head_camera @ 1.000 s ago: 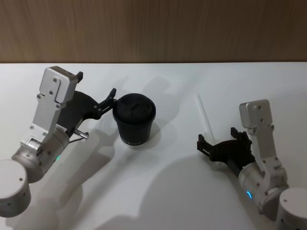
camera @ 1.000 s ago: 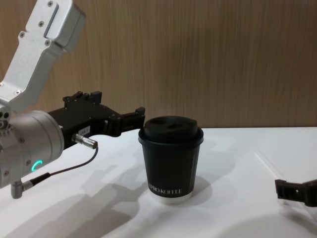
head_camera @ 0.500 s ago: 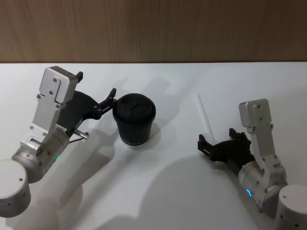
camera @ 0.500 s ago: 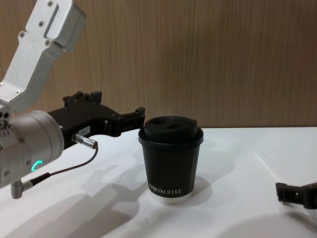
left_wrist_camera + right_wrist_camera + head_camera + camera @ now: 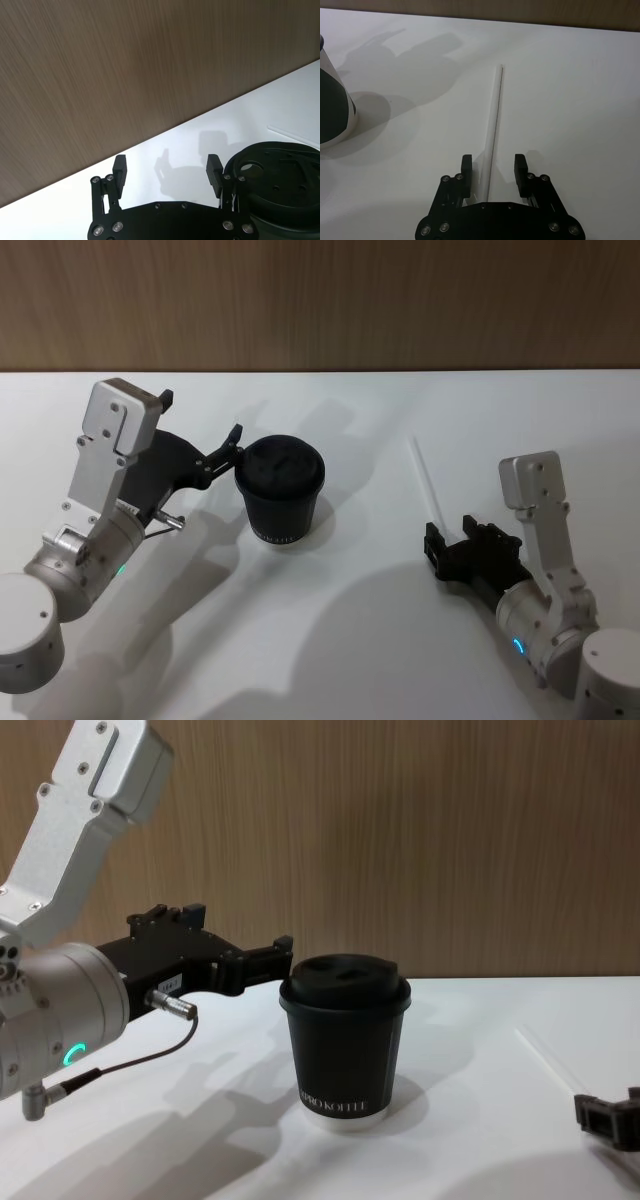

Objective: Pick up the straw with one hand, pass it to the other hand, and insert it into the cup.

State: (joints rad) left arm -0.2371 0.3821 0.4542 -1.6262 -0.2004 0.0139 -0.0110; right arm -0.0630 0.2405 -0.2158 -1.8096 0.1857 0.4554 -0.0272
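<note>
The straw (image 5: 426, 480) lies flat on the worktop (image 5: 560, 410), right of centre in the head view, its near end between the fingers of the closing right end effector (image 5: 492, 166). Light, thin and crushable, it likely needs a gentle pinch near that end. The left end effector (image 5: 167, 172) hangs open beside the cup (image 5: 280, 490).

black cup (image 5: 345, 1040) near left gripper (image 5: 238, 932), straw (image 5: 545, 1055) rightward

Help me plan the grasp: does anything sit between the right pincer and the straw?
Nothing visible does. The closing right pincer faces the straw, which lies flat on the white table, its near end between the fingers. The cup and the left pincer are apart, on the robot's left.
</note>
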